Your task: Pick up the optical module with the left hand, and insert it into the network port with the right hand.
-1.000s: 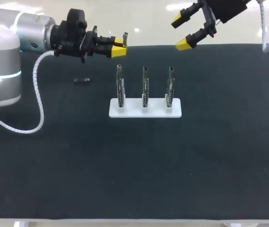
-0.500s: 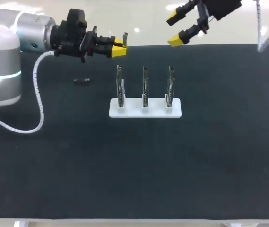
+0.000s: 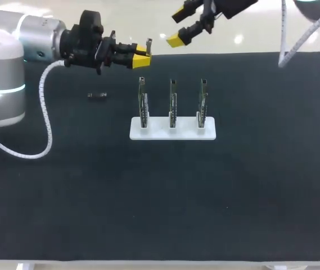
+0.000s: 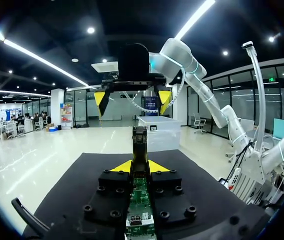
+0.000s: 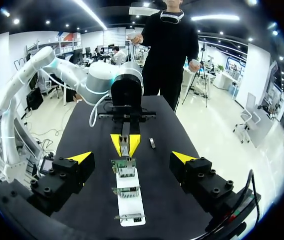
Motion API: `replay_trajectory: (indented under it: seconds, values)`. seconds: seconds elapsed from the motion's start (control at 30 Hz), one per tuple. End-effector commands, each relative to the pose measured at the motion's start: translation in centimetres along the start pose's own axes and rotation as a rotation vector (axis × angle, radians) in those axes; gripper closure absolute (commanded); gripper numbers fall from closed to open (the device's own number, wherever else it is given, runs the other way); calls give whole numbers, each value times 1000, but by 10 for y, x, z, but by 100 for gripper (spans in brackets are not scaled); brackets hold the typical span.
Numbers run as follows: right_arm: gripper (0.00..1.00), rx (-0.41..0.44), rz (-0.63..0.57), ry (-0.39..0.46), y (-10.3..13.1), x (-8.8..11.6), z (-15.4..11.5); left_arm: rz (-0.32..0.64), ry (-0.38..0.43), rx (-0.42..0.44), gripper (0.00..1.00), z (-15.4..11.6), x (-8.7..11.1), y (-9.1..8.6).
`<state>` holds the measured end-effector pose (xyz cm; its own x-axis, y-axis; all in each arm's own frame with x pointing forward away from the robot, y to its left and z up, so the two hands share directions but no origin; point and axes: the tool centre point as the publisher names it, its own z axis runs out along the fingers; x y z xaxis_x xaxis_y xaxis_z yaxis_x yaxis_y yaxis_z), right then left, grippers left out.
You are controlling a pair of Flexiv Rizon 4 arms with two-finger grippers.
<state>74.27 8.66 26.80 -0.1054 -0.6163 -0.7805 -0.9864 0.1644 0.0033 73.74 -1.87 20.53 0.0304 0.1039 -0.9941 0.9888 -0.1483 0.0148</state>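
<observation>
The dark worktop (image 3: pixel 160 197) fills the frame. From the upper left comes the left arm (image 3: pixel 36 34), its left fingers (image 3: pixel 141 58) pinched narrow on the optical module (image 4: pixel 140 145). The module is held above the worktop, its long axis standing upright at the tips. The right fingers (image 3: pixel 175 40), spread wide and empty, hang near it, up and to the right, likely next to take its free end. Below stand three port boards (image 3: pixel 172 104) on a white base (image 3: pixel 172 130)

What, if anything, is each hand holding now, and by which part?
The left hand is shut on the optical module, pinching its sides near one end; the other end sticks up above the fingertips. The right hand is open and empty.
</observation>
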Motion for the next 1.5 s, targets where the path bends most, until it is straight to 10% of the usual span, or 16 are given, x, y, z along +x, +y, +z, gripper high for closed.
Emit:
replay_trajectory:
  seconds: [0.03, 1.07, 1.5]
  values:
    - [0, 2, 0, 3, 1, -11, 14, 1, 0, -5, 100, 1, 0, -1]
    - [8, 20, -8, 2, 6, -18, 50, 1, 0, -5, 100, 1, 0, -1]
    - [53, 23, -2, -5, 9, -16, 50, 1, 0, -5, 100, 1, 0, -1]
